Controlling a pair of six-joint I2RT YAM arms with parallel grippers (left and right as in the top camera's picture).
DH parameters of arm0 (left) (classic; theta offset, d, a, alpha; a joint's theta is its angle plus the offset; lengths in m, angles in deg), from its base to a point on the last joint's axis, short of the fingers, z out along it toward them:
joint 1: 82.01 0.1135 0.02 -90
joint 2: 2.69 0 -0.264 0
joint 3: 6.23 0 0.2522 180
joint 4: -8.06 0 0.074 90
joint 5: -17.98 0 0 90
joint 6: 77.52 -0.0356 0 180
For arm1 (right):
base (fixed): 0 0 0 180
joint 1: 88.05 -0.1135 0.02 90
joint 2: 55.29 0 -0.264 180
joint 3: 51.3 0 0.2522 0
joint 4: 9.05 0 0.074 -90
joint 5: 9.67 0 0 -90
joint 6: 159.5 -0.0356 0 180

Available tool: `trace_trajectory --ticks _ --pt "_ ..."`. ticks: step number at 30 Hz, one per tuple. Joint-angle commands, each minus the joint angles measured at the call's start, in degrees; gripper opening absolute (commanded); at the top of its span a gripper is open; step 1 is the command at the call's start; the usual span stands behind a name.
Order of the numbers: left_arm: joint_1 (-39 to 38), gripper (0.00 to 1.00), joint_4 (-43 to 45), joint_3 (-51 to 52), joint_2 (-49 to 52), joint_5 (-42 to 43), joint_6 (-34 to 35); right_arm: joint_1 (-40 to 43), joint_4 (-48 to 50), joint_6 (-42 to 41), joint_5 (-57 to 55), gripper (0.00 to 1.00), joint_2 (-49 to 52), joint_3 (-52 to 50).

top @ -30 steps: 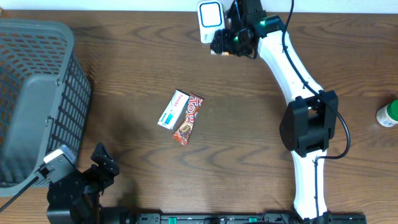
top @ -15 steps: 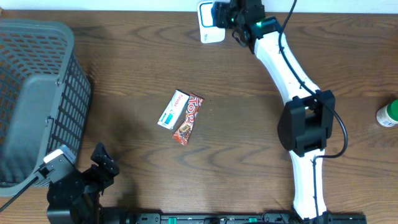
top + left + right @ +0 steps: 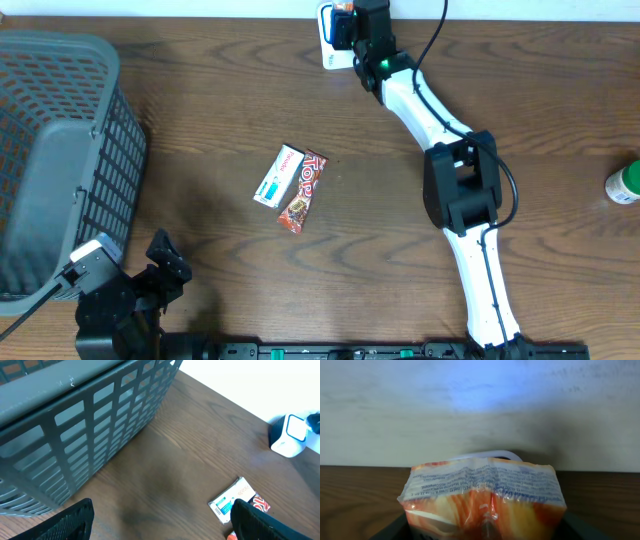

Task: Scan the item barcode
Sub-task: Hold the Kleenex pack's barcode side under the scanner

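My right gripper (image 3: 485,531) is shut on an orange and yellow snack packet (image 3: 485,497), whose printed clear seam points up toward the wall. The curved white top of the scanner (image 3: 487,453) peeks out just behind the packet. From overhead, the right gripper (image 3: 352,28) sits at the table's far edge, right against the white scanner (image 3: 327,48), and only a sliver of the packet (image 3: 344,6) shows there. No barcode is readable. My left gripper (image 3: 165,268) rests open at the near left corner, its jaws wide apart with nothing between them.
A grey mesh basket (image 3: 60,150) fills the left side. A white and teal box (image 3: 279,176) and a red TOP bar (image 3: 303,192) lie side by side mid-table. A green-capped bottle (image 3: 624,183) stands at the right edge.
The right arm has swung left and back, carrying the packet from beside the scanner to right in front of it. The left arm has not moved.
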Motion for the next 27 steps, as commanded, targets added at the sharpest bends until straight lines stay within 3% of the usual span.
trace_trajectory --ticks 1,10,14,20,27 --pt "0.28 0.88 -0.15 -0.28 -0.26 -0.31 0.70 -0.81 1.16 2.58 -4.13 0.61 1.46 0.76" --pt "0.28 0.88 -0.15 -0.28 -0.26 -0.31 0.70 -1.22 1.22 4.70 -4.39 0.61 1.62 0.76" --pt "0.28 0.88 -0.15 -0.28 -0.26 -0.31 0.70 -1.33 -3.13 4.72 -5.16 0.61 0.26 1.29" --pt "0.28 0.88 -0.15 -0.28 -0.26 -0.31 0.70 -0.90 -20.00 4.61 -5.70 0.58 -9.60 3.10" --pt "0.28 0.88 -0.13 -0.28 -0.26 -0.31 0.70 2.86 -54.18 1.20 -8.28 0.59 -24.09 3.10"
